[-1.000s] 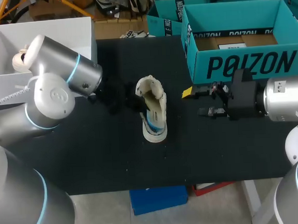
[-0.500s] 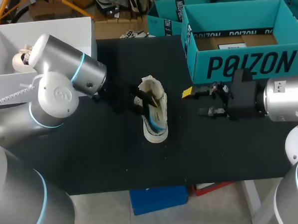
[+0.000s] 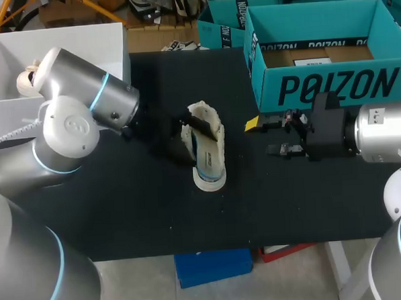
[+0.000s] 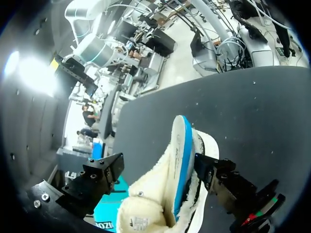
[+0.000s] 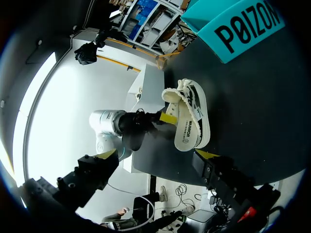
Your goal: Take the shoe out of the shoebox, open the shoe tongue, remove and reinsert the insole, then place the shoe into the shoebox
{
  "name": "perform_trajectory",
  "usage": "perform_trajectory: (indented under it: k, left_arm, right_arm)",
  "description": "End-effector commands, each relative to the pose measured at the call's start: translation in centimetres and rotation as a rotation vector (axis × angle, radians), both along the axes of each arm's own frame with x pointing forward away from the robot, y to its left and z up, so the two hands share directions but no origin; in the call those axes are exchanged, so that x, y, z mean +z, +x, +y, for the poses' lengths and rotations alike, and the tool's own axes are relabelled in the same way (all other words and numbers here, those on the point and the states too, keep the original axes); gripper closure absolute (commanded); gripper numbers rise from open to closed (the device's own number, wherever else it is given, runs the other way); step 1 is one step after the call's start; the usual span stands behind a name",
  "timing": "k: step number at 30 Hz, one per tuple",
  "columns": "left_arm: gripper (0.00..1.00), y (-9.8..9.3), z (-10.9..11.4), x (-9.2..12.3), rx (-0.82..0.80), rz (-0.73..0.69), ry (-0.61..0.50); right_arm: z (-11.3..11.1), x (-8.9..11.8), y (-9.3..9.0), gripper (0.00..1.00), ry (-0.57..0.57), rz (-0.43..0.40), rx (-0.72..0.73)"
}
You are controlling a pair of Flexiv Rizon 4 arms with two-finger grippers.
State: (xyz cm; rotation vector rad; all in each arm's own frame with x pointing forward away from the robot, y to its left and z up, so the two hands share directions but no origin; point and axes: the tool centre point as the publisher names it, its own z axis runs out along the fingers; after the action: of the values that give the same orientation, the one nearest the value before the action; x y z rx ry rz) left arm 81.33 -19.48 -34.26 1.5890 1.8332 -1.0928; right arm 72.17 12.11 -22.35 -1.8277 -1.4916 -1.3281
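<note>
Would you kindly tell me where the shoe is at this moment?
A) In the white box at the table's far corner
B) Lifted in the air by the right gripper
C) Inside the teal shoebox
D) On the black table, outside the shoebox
D: the head view shows the shoe lying on the black table, apart from the teal shoebox, which has no shoe inside.

Left arm (image 3: 78,123) enters from left, elbow bent, wrist angled toward tabletop (image 3: 123,214) centre. Left gripper (image 4: 158,164) low, fingers spread wide. Right arm (image 3: 381,132) enters from right, wrist level, pointing toward centre. Right gripper (image 3: 264,137) fingers parted, well apart from left gripper.
</note>
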Motion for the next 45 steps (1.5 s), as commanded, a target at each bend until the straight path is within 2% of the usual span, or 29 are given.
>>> perform_trajectory:
  k: [1, 2, 3, 10, 13, 15, 26, 45]
  left_arm:
    - [0.29, -0.5, 0.1, 0.1, -0.010, 0.004, 0.002]
    - [0.42, -0.6, 0.1, 0.0, -0.014, 0.006, 0.005]
    - [0.50, -0.7, 0.1, 0.0, -0.020, 0.012, 0.009]
    - [0.55, -1.2, 0.7, -0.2, -0.051, 0.030, 0.045]
    - [0.75, -1.2, 0.7, -0.4, -0.057, 0.034, 0.052]
    - [1.00, -1.3, 0.7, -0.4, -0.068, 0.042, 0.056]
    - [1.00, -1.6, 0.4, -1.1, -0.106, 0.066, 0.076]
    - [1.00, 1.0, 0.0, -1.7, -0.039, -0.043, 0.124]
  right_arm:
    - [0.1, 0.0, 0.0, 0.00, -0.002, 0.001, -0.002]
    - [0.1, 0.0, 0.0, 0.00, -0.002, 0.001, -0.002]
    - [0.1, 0.0, 0.0, 0.00, -0.002, 0.001, -0.002]
    - [0.1, 0.0, 0.0, 0.00, -0.002, 0.001, -0.002]
    - [0.1, 0.0, 0.0, 0.00, -0.002, 0.001, -0.002]
    - [0.1, 0.0, 0.0, 0.00, -0.002, 0.001, -0.002]
    - [0.1, 0.0, 0.0, 0.00, -0.002, 0.001, -0.002]
    - [0.1, 0.0, 0.0, 0.00, -0.002, 0.001, -0.002]
